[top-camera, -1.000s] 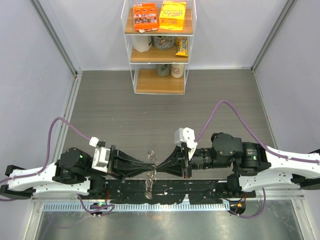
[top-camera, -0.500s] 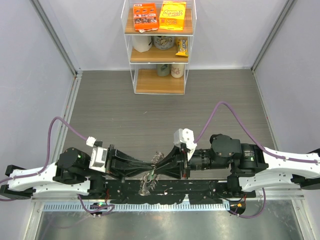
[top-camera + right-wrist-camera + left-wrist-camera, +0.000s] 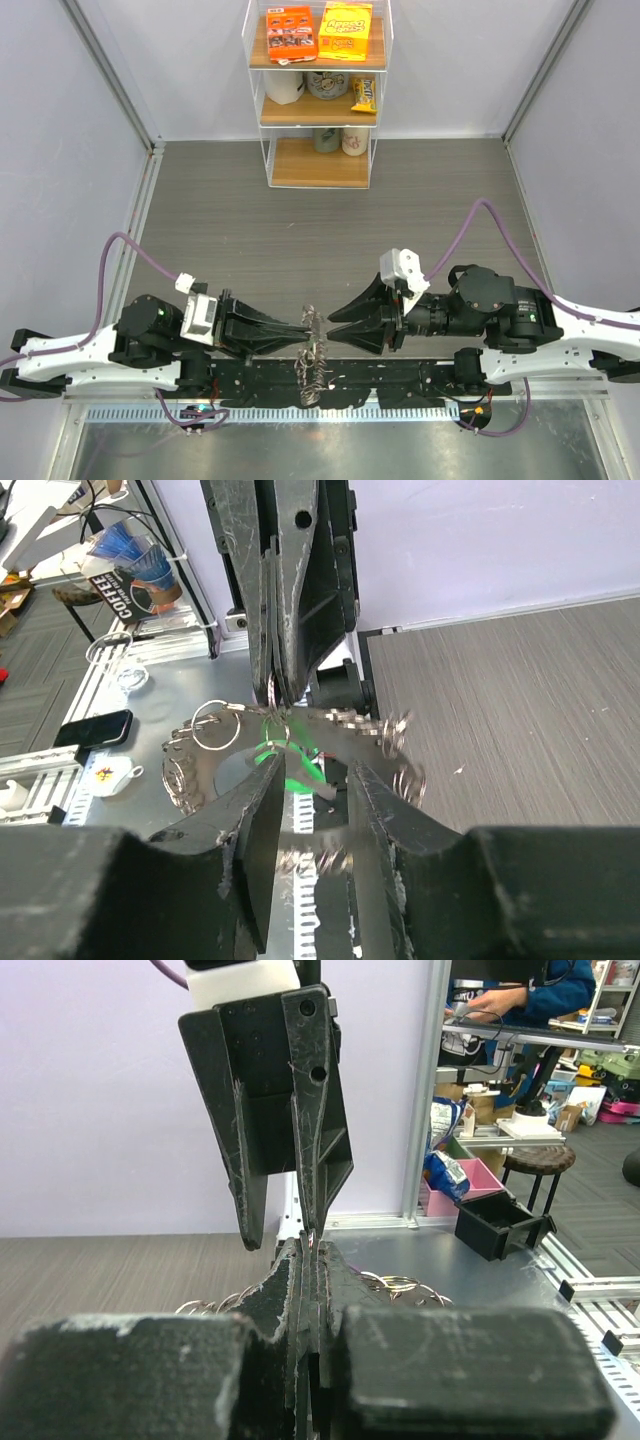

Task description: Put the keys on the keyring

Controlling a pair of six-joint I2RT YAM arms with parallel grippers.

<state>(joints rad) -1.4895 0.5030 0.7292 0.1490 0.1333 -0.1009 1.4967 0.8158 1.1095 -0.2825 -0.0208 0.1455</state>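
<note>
Grey plank table [image 3: 230, 220], shelf rack [image 3: 320, 100] at far wall | left gripper [image 3: 306, 333]: pressed together, pinching keyring [image 3: 314, 362], hanging over black rail [image 3: 400, 375] at near table edge | right gripper [image 3: 338, 331]: spread, just beside keyring, holding nothing | green key [image 3: 288, 772]: blurred among ring's keys in right wrist view, cannot tell whether attached

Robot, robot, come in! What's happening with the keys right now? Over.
Left tool shut on keyring. Right tool open, facing it. Nothing else between them.
</note>
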